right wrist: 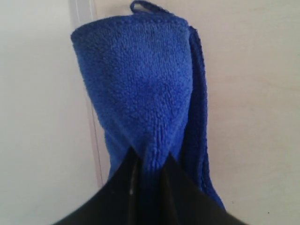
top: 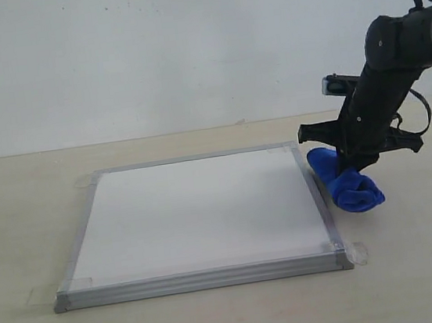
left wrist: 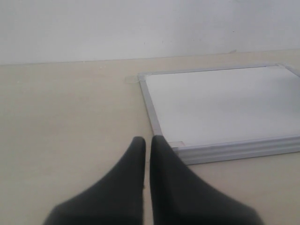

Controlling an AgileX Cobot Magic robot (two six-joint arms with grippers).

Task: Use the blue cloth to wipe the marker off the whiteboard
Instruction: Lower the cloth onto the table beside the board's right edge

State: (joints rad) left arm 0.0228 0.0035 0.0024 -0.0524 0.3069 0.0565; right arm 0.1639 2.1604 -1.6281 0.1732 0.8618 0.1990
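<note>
The whiteboard [top: 199, 215] lies flat on the table with a silver frame and taped corners; its surface looks plain white and no red marker lines show on it in any view. Just off its right edge sits the blue cloth [top: 346, 179], a rolled bundle resting on the table. My right gripper [top: 352, 165] is shut on the cloth [right wrist: 140, 98], whose free end hangs beyond the fingertips beside the board's frame [right wrist: 89, 117]. My left gripper [left wrist: 148, 140] is shut with nothing in it, well above the table beside the board's near corner [left wrist: 174, 145].
The tan table [top: 18, 217] runs around the board on all sides. A plain white wall [top: 147, 52] stands behind it. Clear tape patches [top: 358, 252] stick out at the board's corners.
</note>
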